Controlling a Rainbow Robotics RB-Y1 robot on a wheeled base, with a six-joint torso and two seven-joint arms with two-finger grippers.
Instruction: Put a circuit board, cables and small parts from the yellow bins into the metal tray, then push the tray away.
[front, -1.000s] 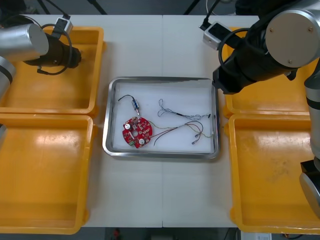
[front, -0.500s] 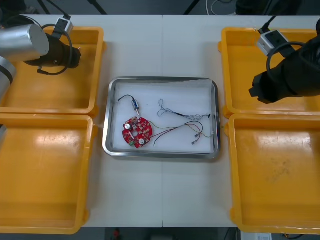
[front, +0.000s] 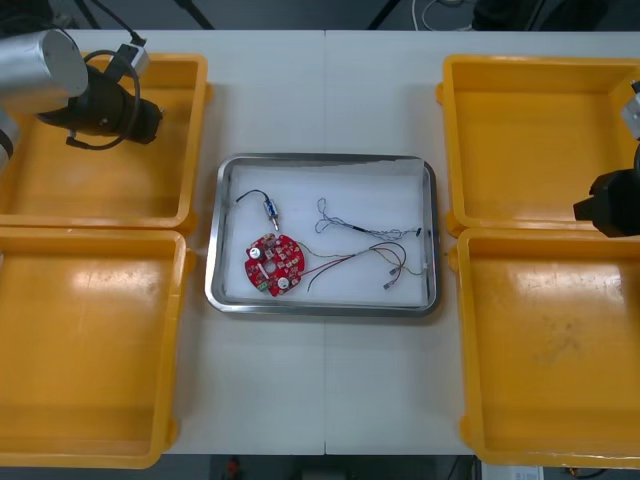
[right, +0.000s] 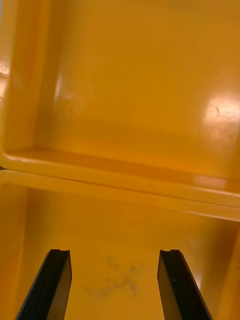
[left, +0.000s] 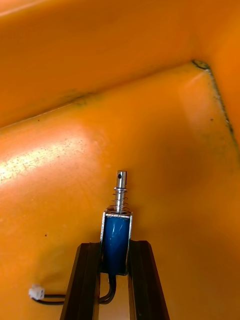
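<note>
My left gripper (left: 115, 245) is shut on a small metal part (left: 117, 227), a blue body with a spring and pin, just above the floor of the far left yellow bin (front: 90, 180). A black cable (left: 102, 299) trails from the part. The left arm (front: 100, 100) reaches into that bin. The metal tray (front: 322, 158) holds a red circuit board (front: 274, 265), another small metal part (front: 270, 208), a blue and white cable (front: 350, 225) and a red and yellow cable (front: 370, 258). My right gripper (right: 115, 252) is open over the right bins, with nothing between its fingers.
The right arm (front: 607, 205) hangs at the table's right edge, above the rim (right: 120, 182) between the far right bin (front: 530, 140) and the near right bin (front: 540, 350). The far left bin lies below the left arm.
The right arm has swung from above the tray's far right corner out to the table's right edge. The left gripper has shut, and its arm has shifted slightly.
</note>
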